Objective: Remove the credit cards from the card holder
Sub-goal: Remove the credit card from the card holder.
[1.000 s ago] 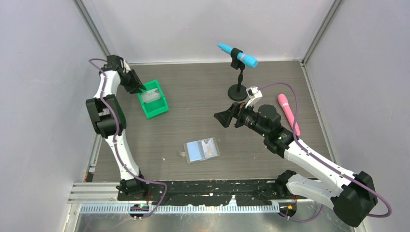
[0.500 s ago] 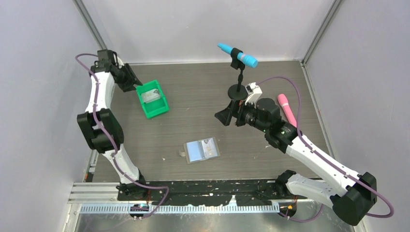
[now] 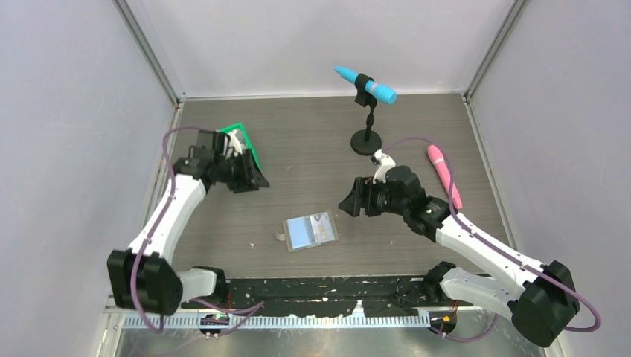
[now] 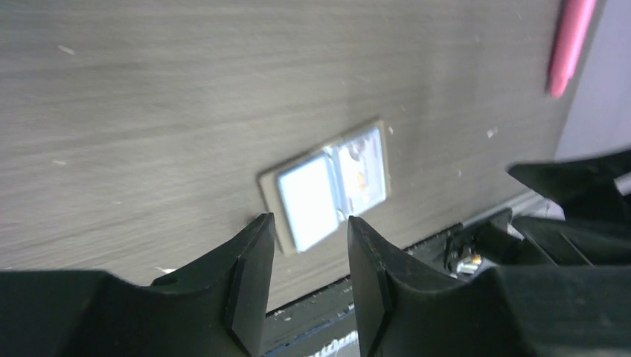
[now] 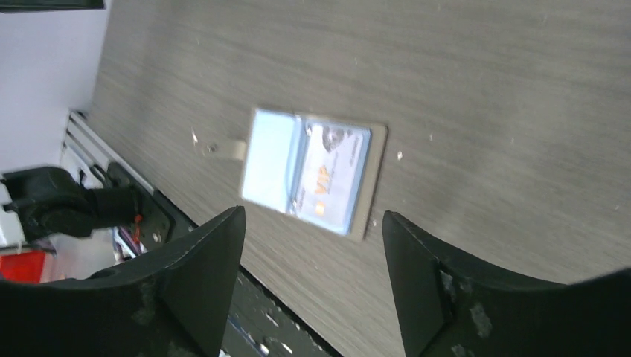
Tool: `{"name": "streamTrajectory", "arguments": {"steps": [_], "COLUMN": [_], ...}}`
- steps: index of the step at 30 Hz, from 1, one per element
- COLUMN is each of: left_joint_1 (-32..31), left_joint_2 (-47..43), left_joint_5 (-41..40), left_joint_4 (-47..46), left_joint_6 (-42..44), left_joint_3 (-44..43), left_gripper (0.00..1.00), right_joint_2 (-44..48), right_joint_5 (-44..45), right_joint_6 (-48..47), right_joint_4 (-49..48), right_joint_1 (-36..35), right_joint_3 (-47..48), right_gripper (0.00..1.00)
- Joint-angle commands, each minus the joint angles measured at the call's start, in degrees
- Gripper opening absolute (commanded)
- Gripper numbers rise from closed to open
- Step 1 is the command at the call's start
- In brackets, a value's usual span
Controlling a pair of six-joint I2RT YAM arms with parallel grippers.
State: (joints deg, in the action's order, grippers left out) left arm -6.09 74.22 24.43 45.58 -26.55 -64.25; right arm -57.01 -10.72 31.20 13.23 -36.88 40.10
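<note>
card holder [image 3: 301, 232]: lying open, flat | credit card [image 5: 335, 178]: apparently in pocket

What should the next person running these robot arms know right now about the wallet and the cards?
Left gripper: open, empty, in the air in front of the green bin.
Right gripper: wide open, empty, hovering to the right of the card holder.
Card holder: lies open and flat on the table between the arms, nothing touching it.
Done: holder is open. The left arm hides what is in the bin.
Left: a printed card sits in the pocket away from the tab and needs pulling out. The other pocket looks plain pale blue.
</note>
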Motion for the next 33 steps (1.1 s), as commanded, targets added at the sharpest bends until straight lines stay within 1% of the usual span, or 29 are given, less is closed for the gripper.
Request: {"name": "streamTrajectory", "arguments": {"steps": [1,3,7,12,16,20,25,29,33], "left_joint_1": [-7.08,-11.14,-19.26,-26.45,-28.31,-28.37,-28.37,-28.32,-28.37], "left_joint_2": [-8.49,-11.1,-14.37,-13.11,-9.96,-6.27,0.31,4.4,5.32], "left_joint_5": [3.23,3.25,1.99,0.43,-0.97,-2.19,-0.86,0.48,-0.58], "left_joint_4": [-11.39,-15.67,-23.39,-33.96,-39.44,-49.54,-61.2,-66.27,-66.49], "left_joint_6": [-5.79,-8.91,-13.5,-17.65,-19.47,-22.84,-27.03,-28.28,-27.66], "left_joint_3": [9.65,14.84,21.71,27.06,28.36,32.66,36.14,37.29,38.21], "left_gripper": [0.43,0.43,0.41,0.4,0.39,0.38,0.36,0.35,0.35], "right_joint_2": [0.83,0.3,-2.43,-4.93,-7.55,-9.89,-12.36,-16.48,-18.9], "right_joint_5": [-5.56,-5.99,-7.17,-7.72,-7.02,-7.83,-7.72,-8.77,-9.38], "right_joint_6": [0.01,0.47,1.13,3.5,4.02,2.73,2.37,2.29,2.35], "right_joint_4": [-6.88,-8.14,-8.91,-14.49,-16.86,-17.38,-19.36,-20.23,-21.57], "right_joint_1": [0.15,0.15,0.07,0.01,-0.11,-0.2,-0.36,-0.74,-0.97], "right_joint_3": [-5.37,-6.64,-7.66,-9.69,-9.65,-8.74,-8.32,-7.23,-6.61], "right_gripper": [0.7,0.61,0.55,0.48,0.46,0.44,0.4,0.38,0.38]}}
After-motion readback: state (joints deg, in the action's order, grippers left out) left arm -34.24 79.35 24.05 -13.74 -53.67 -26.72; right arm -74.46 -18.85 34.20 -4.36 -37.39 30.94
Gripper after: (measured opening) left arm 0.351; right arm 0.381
